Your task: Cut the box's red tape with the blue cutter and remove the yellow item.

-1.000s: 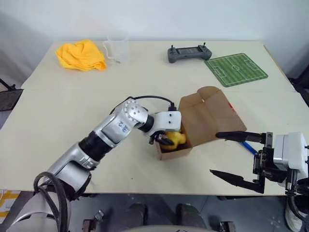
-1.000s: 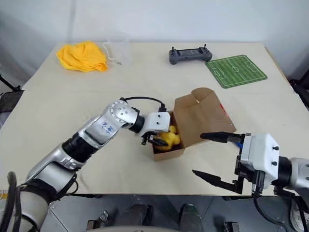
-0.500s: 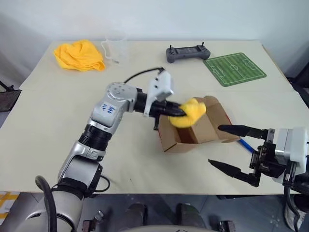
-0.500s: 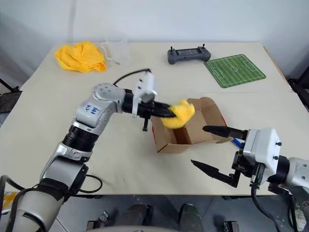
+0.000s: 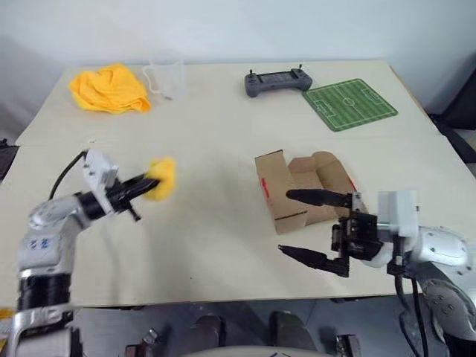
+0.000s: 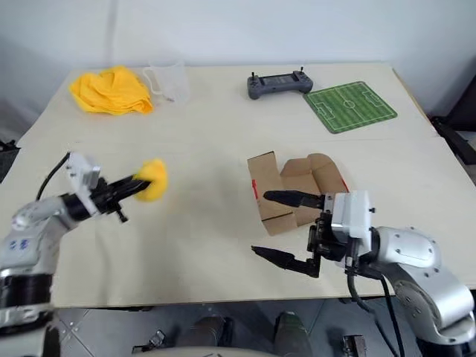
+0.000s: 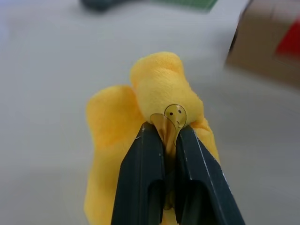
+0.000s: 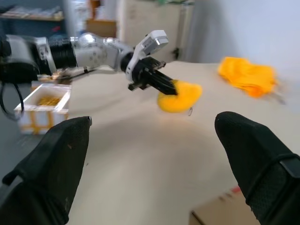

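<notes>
The yellow item (image 5: 161,179) is out of the box (image 5: 297,190) and hangs at the left of the frame, above the table (image 5: 223,126), pinched by the left gripper (image 5: 146,181). In the left wrist view its two black fingers (image 7: 143,180) are closed on a thin fold of the soft lump rather than around its bulk, so I'd say the hold is slim. A quick swing or jolt could tug that fold free and drop the lump onto the table, or over the near left edge, which lies not far off.

The box sits right of centre, flaps open, with a bit of red tape (image 5: 263,190) showing on its left face. The right gripper (image 5: 295,223) hovers just at the box's near side, jaws spread wide and holding nothing; its upper finger reaches across the carton, so a careless move there could knock it askew.

Far behind lie a yellow cloth (image 5: 108,87), a clear cup (image 5: 165,77), a controller (image 5: 277,80) and a green mat (image 5: 349,103), all well apart.
</notes>
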